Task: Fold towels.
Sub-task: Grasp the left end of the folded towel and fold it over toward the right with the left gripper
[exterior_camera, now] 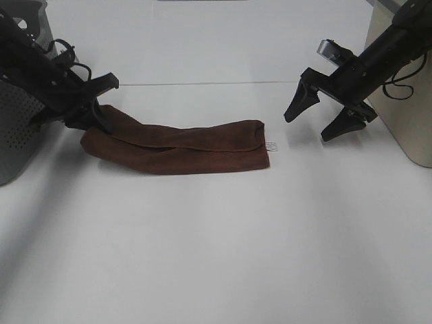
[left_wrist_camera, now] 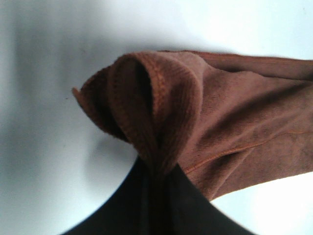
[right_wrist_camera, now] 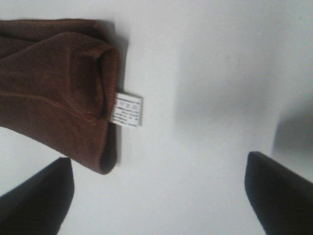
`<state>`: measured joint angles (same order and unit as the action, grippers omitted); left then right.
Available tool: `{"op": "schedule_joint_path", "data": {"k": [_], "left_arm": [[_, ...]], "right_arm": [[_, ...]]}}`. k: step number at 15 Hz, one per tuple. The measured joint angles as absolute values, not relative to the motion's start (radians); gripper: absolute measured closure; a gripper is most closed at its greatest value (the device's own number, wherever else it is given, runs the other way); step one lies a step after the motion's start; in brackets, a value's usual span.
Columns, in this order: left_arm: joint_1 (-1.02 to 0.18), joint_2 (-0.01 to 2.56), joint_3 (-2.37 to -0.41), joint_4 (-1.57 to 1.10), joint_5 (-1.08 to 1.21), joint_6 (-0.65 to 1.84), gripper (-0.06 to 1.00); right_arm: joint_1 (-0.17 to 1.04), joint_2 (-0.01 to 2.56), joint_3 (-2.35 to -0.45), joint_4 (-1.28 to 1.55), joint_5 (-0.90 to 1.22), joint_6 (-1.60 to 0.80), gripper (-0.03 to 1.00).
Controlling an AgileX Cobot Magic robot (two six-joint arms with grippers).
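Note:
A dark reddish-brown towel [exterior_camera: 182, 145] lies folded into a long band across the white table, with a small white tag [exterior_camera: 273, 146] at its right end. My left gripper [exterior_camera: 94, 118] is shut on the towel's left end, which bunches up between the black fingers in the left wrist view [left_wrist_camera: 161, 112]. My right gripper [exterior_camera: 316, 120] is open and empty, hovering above the table to the right of the towel. The right wrist view shows the towel's right end [right_wrist_camera: 54, 83] and the tag [right_wrist_camera: 128, 110] beside its two spread fingers [right_wrist_camera: 39, 200].
A grey perforated basket [exterior_camera: 17, 128] stands at the left edge behind my left arm. A beige box [exterior_camera: 405, 101] stands at the right edge behind my right arm. A seam runs across the white table [exterior_camera: 216, 236] behind the towel.

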<state>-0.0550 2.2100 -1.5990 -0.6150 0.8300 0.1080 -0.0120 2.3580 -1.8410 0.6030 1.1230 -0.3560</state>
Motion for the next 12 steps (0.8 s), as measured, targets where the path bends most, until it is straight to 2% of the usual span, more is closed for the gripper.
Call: {"op": "schedule_joint_path", "data": {"k": [3,6,12], "left_arm": [[-0.067,2.166,-1.656,-0.585,0.864,0.061,0.91],[-0.15,2.166,-1.748,-0.677,0.913,0.055,0.91],[-0.341,2.202,-1.791,-0.724,0.694,0.0,0.9]], "right_arm": [[-0.012,2.358,-1.841,0.601,1.123,-0.356,0.08],[-0.012,2.358,-1.841,0.601,1.122,-0.356,0.08],[-0.012,2.358,-1.841,0.599,1.122,-0.356,0.08]]}}
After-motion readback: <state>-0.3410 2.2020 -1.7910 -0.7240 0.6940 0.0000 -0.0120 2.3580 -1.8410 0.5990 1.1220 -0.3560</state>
